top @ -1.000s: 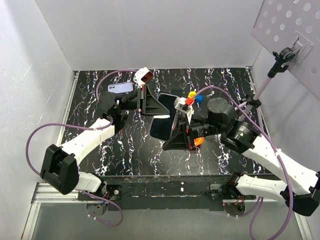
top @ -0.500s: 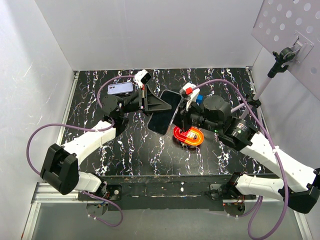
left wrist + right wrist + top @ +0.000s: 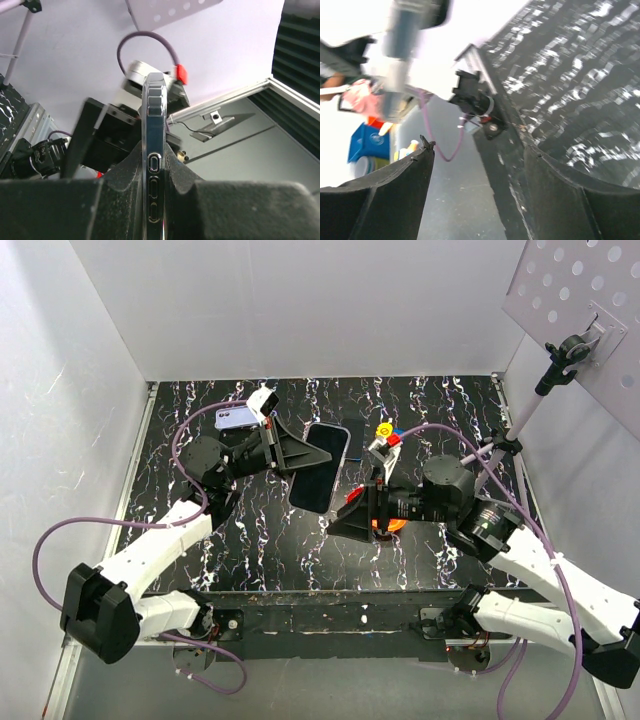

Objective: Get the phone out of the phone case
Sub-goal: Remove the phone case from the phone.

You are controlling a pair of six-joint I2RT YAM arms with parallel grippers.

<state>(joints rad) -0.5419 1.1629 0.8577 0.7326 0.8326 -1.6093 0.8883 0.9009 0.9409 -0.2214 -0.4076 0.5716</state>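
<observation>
My left gripper is shut on the left edge of the phone, holding it above the table's middle. The phone shows a black face with a pale clear phone case rim. In the left wrist view the phone stands edge-on, its button cutouts pinched in my left gripper. My right gripper hangs to the phone's lower right, apart from it and open. In the right wrist view my right gripper has nothing between its black fingers; I cannot tell whether the phone is loose in the case.
A lavender phone-shaped item lies at the back left. A dark flat rectangle lies behind the held phone. Small yellow and blue toys sit beside it, and an orange object under the right arm. White walls surround the marbled table.
My right gripper has opened, left the phone's right edge and drawn back toward the near side. The left arm has shifted the phone slightly left and turned it more upright in the top view.
</observation>
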